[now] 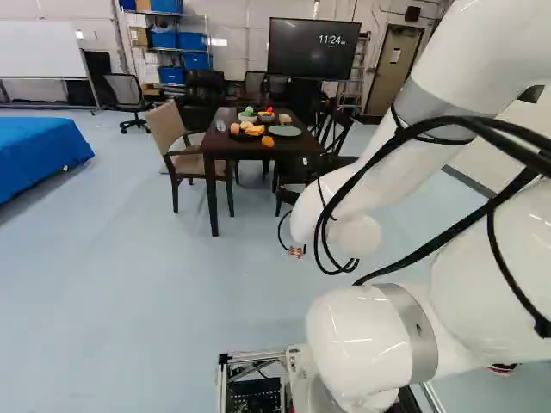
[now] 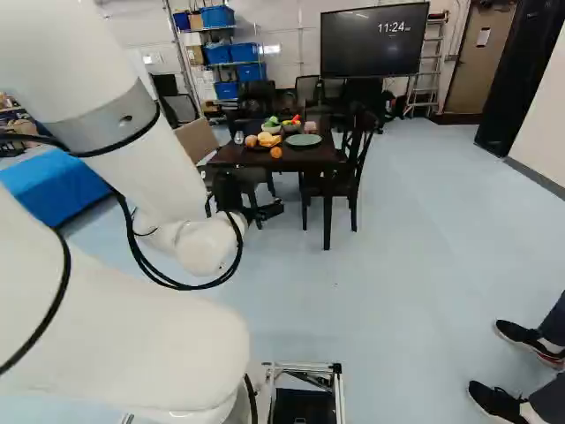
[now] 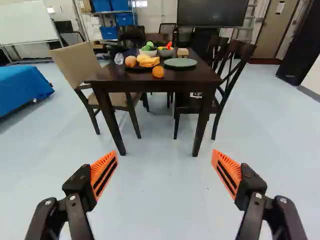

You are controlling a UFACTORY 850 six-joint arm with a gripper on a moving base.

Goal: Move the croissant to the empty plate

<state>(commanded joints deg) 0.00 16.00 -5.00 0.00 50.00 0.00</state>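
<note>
Right base view: beige-backed armchair [image 2: 196, 140] left of dark wooden table [image 2: 238, 155], partly hidden by arm. Black gripper [image 2: 267, 211] this side of table, fingers apart. On table: yellowish croissant [image 3: 149, 61], outline unclear; green round plate [image 3: 180, 62]. Dark wooden chair [image 2: 355, 163] at table's right.

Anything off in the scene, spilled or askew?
No spill or damage visible. Slightly odd: one orange fruit sits loose on the table, near the green plate, rather than on any plate.
</note>
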